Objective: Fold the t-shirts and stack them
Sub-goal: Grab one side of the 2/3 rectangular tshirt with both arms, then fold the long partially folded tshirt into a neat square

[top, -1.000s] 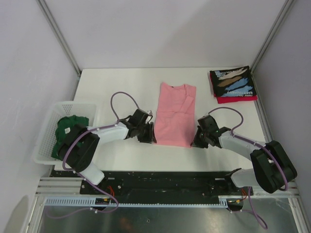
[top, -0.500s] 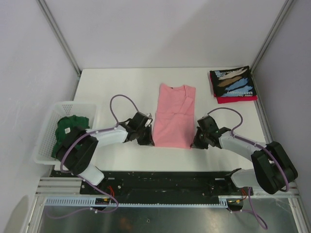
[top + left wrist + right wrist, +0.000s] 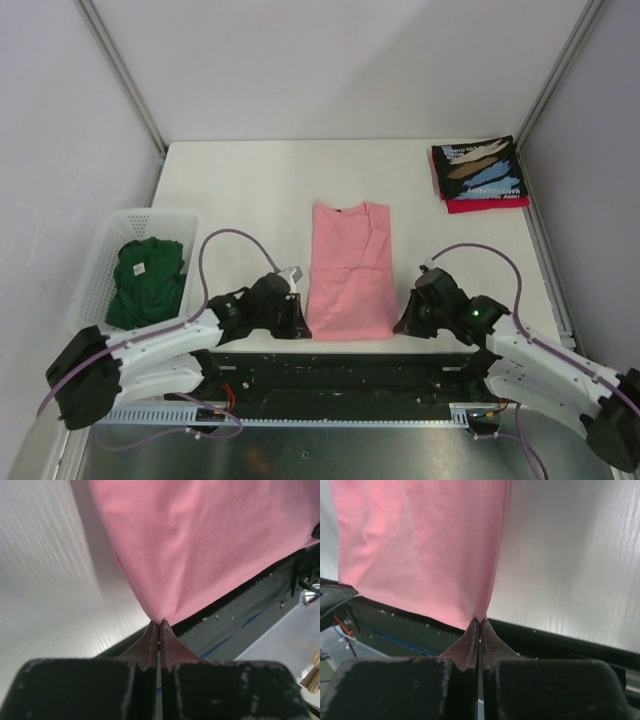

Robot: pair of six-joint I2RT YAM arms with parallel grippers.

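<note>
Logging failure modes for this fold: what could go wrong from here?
The left tool and right tool each pinch only a corner tip of the plain light pink cloth t-shirt; either could slip. Its hem lies at the white table's near edge and might snag on the black frame rail.

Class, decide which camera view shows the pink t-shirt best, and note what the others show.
The top external view: the whole pink t-shirt is visible, collar to hem. Each wrist view shows only the shirt's lower part, with a hem corner pinched between shut jaws.
</note>
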